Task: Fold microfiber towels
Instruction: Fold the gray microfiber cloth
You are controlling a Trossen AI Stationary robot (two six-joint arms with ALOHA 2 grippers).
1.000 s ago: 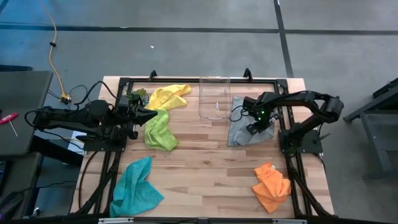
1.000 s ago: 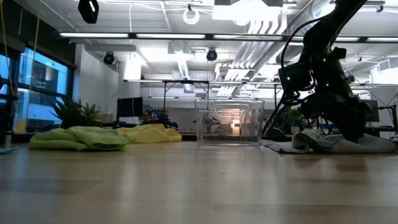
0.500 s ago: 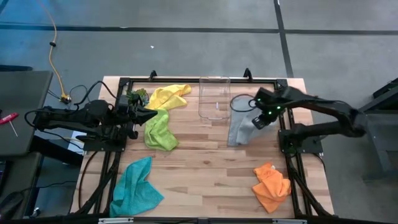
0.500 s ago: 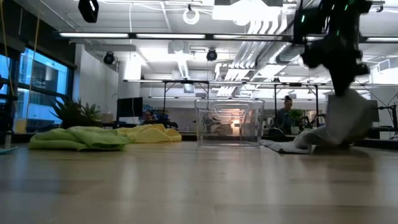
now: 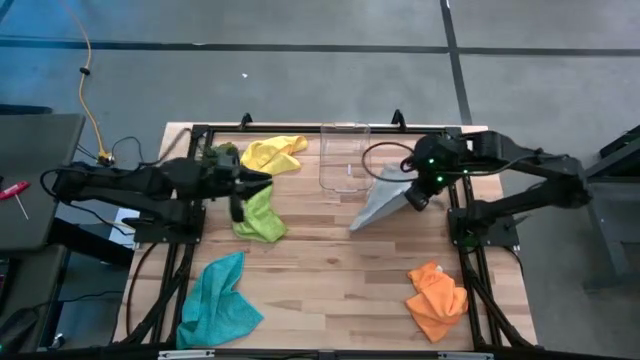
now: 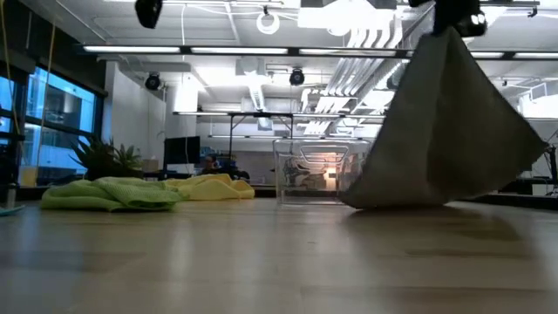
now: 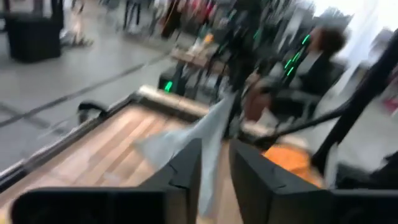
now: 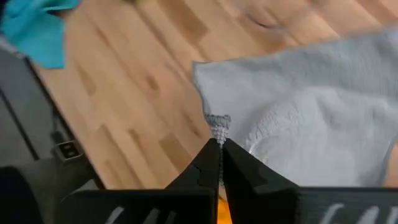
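Grey towel point(image 5: 385, 203): pinched by one corner in the right gripper point(image 8: 219, 142), hanging limp above the table point(image 5: 330, 270), lowest corner touching.
Left gripper point(image 7: 214, 163): jaws slightly parted, empty, above the lime towel point(image 5: 260, 215).
Handling: light, floppy; take an adjacent free corner.

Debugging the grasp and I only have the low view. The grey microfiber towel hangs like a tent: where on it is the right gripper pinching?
Observer: The right gripper is shut on the stitched edge of the grey microfiber towel, near a corner.
Operator: Left gripper?
Observer: The left gripper is open and empty, above the lime green microfiber towel.
Operator: Any towels I can't see?
Observer: A crumpled orange microfiber towel lies on the right arm's side and a teal microfiber towel on the left arm's side.
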